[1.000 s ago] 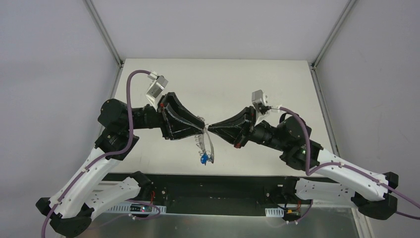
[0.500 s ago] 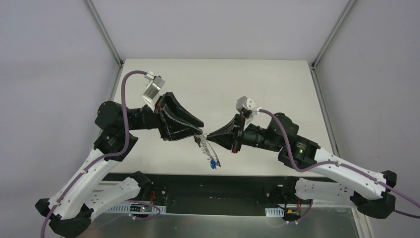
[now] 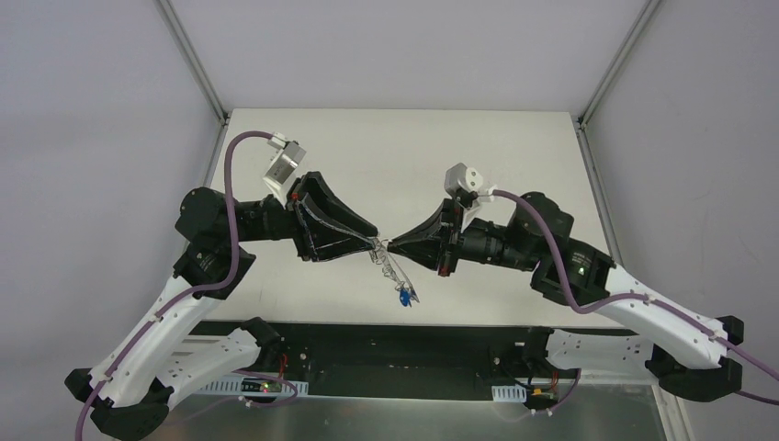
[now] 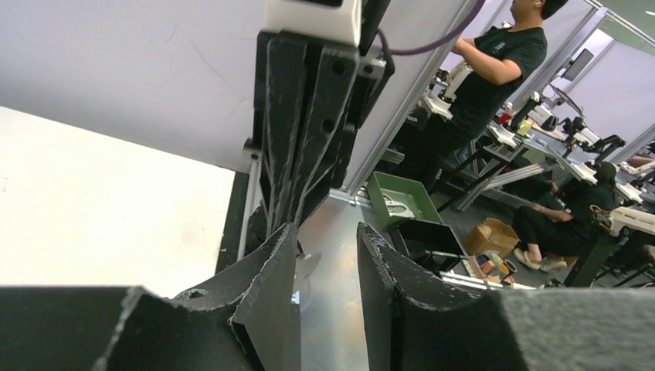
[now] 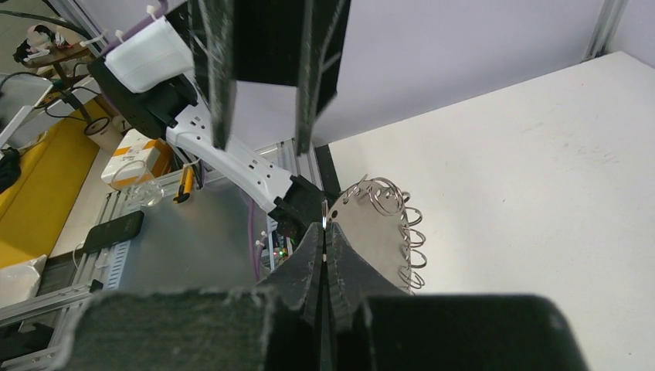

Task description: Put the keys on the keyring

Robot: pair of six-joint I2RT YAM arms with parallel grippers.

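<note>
Keyring (image 3: 392, 268) is off the table (image 3: 514, 147), hanging in the air over its near part, between the tips of the two hands. Its lowest end is nearest the arm bases. A blue key (image 3: 404, 297) dangles there, at about 5 o'clock from the pinch point in the top view.

Right hand (image 3: 395, 245) reaches in from 3 o'clock. Its fingers (image 5: 309, 263) are pressed together and pinch the keyring's wire at the upper end. In the right wrist view we note the loop and its small silvery coils lying to the 3 o'clock side of the fingertips.

Left hand (image 3: 371, 243) reaches in from 9 o'clock, its tip just beside the right hand's tip. Its fingers (image 4: 266, 286) are spread with a plain gap between them. We cannot tell whether either finger touches the keyring.

Beyond the hands the white table runs on toward 12 o'clock to the grey walls. In the left wrist view, past the table edge, we see a green bin (image 4: 402, 202) on the floor. Farther off, at 2 o'clock, stands a person in a black shirt (image 4: 494, 66).
</note>
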